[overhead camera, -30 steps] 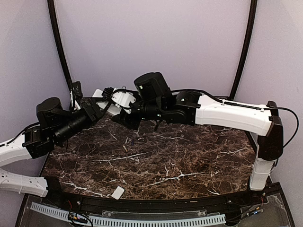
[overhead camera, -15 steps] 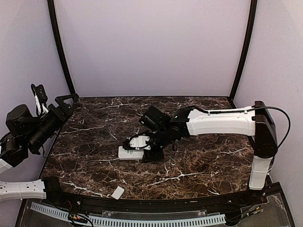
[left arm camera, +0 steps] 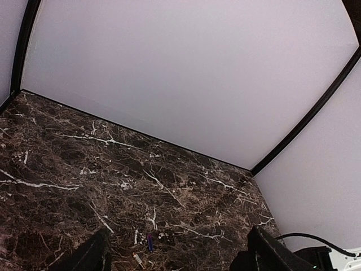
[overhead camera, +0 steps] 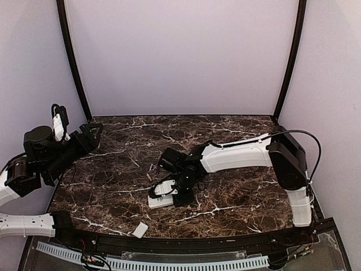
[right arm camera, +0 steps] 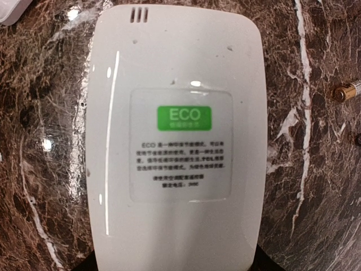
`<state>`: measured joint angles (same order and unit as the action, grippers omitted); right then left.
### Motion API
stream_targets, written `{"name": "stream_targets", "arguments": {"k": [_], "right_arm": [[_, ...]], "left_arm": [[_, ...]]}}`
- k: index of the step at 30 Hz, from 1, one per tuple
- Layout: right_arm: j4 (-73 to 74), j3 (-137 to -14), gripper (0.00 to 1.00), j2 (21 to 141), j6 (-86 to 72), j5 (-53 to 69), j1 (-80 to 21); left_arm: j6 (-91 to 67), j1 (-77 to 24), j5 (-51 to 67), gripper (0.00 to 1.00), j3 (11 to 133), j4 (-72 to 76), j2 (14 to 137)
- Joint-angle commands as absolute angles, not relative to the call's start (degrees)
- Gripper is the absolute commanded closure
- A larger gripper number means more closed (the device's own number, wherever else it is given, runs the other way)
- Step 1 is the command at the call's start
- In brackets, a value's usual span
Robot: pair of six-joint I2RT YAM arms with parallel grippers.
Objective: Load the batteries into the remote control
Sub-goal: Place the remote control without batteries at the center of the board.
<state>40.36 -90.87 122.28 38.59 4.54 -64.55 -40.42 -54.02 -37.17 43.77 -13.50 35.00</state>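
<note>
Right wrist view: right gripper point(right arm camera: 177, 264) is part-closed across the lower end of the remote control point(right arm camera: 175, 141), one dark fingertip against each long edge; this reads as a clamp, not a hover. The remote lies flat on the marble table point(overhead camera: 242, 186), back up, ECO sticker and vent slots legible; presumably it is turned this way because the battery bay is on the back. The bay itself is out of frame, so cover on or off cannot be told here. The pale battery point(right arm camera: 345, 91) lies loose just beside the remote's right edge, gold tip showing, not touching it.

Top view: the remote sits near the table's middle, just being set down by the right arm, which is about to let go of it; a small white cover plate point(overhead camera: 141, 229) lies alone at the near edge, which suggests the bay is open.

Left wrist view: left gripper point(left arm camera: 180, 257) is wide open, nothing between its fingers, raised at the table's left side and aimed toward the bluish battery point(left arm camera: 150, 241) and the pale one near it. Neither cell is in the remote. Judgement: loading not begun; a pick of one cell comes next.
</note>
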Motion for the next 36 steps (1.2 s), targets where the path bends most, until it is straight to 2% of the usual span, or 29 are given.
{"name": "stream_targets", "arguments": {"k": [1, 4, 8, 13, 19, 25, 30, 33, 36], "right_arm": [[40.83, -92.11, 0.67, 123.32, 39.84, 3.03, -65.36], [41.15, -92.39, 0.52, 124.16, 40.37, 2.21, -65.43], [41.49, -93.11, 0.42, 125.01, 40.9, 0.33, -65.56], [41.92, -94.18, 0.38, 125.65, 41.05, -2.62, -65.62], [40.06, -93.42, 0.31, 124.22, 42.09, -3.94, -65.87], [39.83, -93.78, 0.3, 121.2, 42.93, -3.56, -66.87], [39.43, -96.15, 0.3, 114.57, 37.29, 5.52, -66.78], [33.91, -98.66, 0.35, 113.01, 24.67, 3.93, -65.29], [30.11, -102.14, 0.41, 113.82, 4.24, -0.46, -62.68]], "left_arm": [[-38.19, -54.1, -38.91, 0.18, 43.01, -15.13, 35.29], [-37.19, -54.09, -39.25, 0.18, 42.71, -15.23, 35.94], [-36.2, -54.14, -39.64, 0.17, 42.62, -15.63, 37.89], [-34.93, -53.82, -40.07, 0.16, 42.82, -15.81, 40.5], [-33.8, -52.17, -36.68, 0.06, 44.04, -17.61, 43.51], [-34.02, -49.03, -30.75, 0.01, 43.57, -18.54, 46.65], [-35.65, -43.59, -24.36, 0.01, 42.39, -19.72, 49.61], [-35.59, -39.56, -20.57, 0.01, 38.97, -16.33, 52.1], [-37.69, -34.36, -14.74, 0.01, 36.46, -12.59, 56.13]]}}
